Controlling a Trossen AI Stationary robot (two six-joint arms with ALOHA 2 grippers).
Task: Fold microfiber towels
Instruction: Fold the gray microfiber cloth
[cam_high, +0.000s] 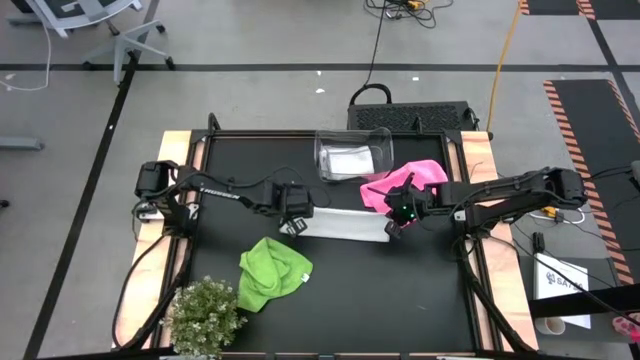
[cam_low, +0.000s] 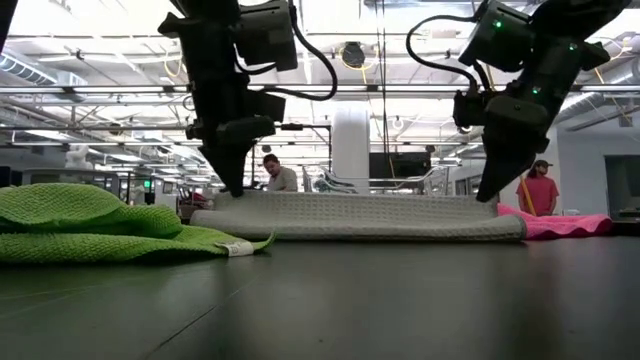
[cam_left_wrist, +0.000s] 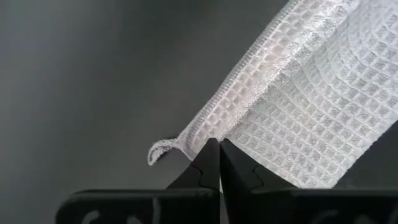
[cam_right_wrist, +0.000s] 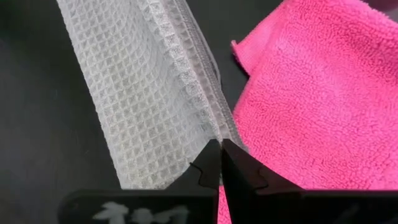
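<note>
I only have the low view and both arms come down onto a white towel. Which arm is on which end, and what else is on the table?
Observer: The left end effector pinches the white towel at its left end, the right end effector at its right end.
Operator: Is it really gripped?
Observer: Yes, the left wrist view shows fingertips shut on its hem.
Operator: Anything behind?
Observer: A clear bin holding another white towel.

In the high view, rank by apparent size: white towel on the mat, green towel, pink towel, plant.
1. Plant.
2-4. Green towel, white towel, pink towel: too alike to rank; the right arm hides part of the pink one.
</note>
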